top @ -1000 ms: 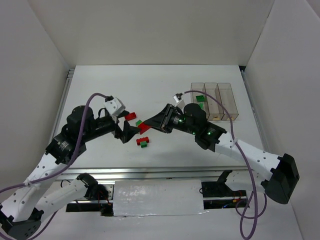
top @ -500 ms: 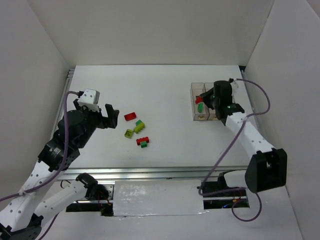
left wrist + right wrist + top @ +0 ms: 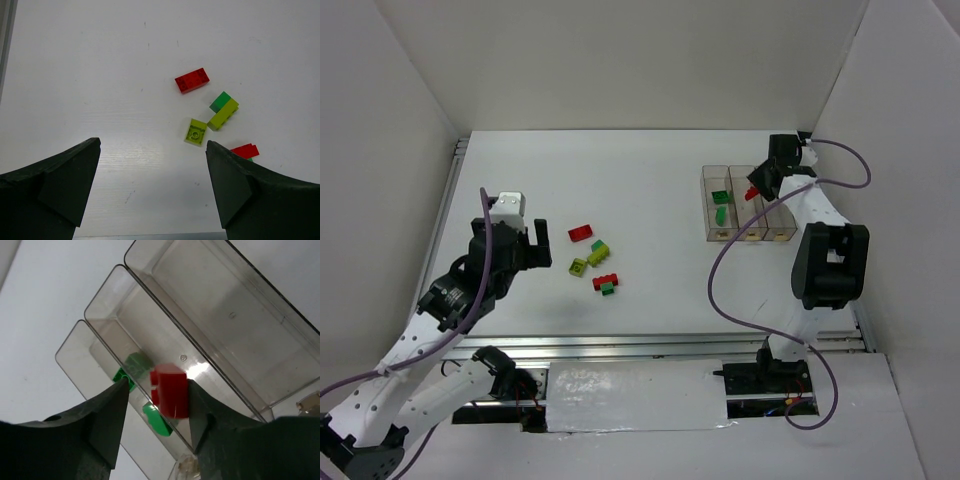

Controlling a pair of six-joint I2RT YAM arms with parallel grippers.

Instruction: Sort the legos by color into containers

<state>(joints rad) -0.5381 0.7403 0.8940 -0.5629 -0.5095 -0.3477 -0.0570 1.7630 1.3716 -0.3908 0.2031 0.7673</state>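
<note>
My right gripper [image 3: 159,384] hangs over the containers [image 3: 748,206], three clear bins in a row. A red lego [image 3: 169,391] sits between its jaws above the middle bin [image 3: 200,347]. It touches the right finger, and a gap shows at the left finger. Two dark green legos [image 3: 157,420] lie in the left bin [image 3: 718,205]. My left gripper [image 3: 152,142] is wide open and holds nothing, high over the table left of the loose legos. These are a red one [image 3: 192,80], a green and yellow-green pair [image 3: 223,114], a yellow-green square [image 3: 195,131] and a red one [image 3: 244,150] on a green one.
The right bin [image 3: 235,295] looks empty. The table's left rail [image 3: 456,160] runs beside my left arm. White walls close in the back and both sides.
My right arm swung from the table's middle to above the bins, carrying the red lego, and its jaws have started to part. My left arm drew back to the left.
</note>
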